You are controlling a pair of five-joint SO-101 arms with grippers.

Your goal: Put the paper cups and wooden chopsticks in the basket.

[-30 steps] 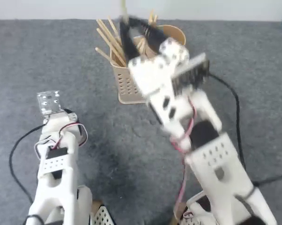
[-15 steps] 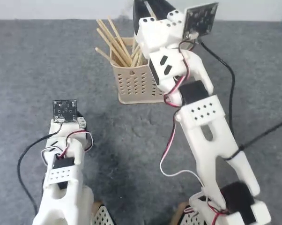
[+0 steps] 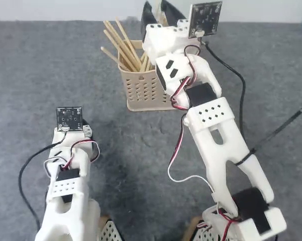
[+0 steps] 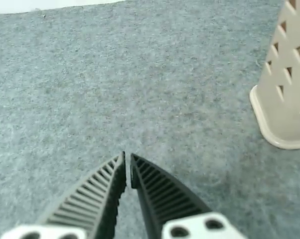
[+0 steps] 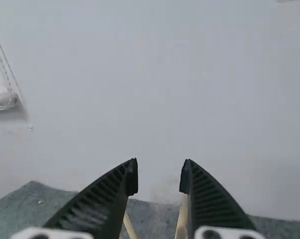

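The right arm [image 3: 211,113] covers the right half of the basket [image 3: 141,93] at the table's [image 3: 35,70] far edge, so what lies in that half cannot be told. The basket's wall hides the lower ends of the wooden chopsticks [image 3: 131,57]. The high view's top edge cuts off the tips of the right gripper [image 3: 158,6]. In the right wrist view, two stick ends run out of the picture between its fingers. The left wrist view crops the basket to one corner of its foot. From above, the left gripper [image 4: 127,162] sits hidden under its camera board [image 3: 69,119]. At the table's near edge both arm bases are cut off, as are two small things [image 3: 111,232] too cropped to name.
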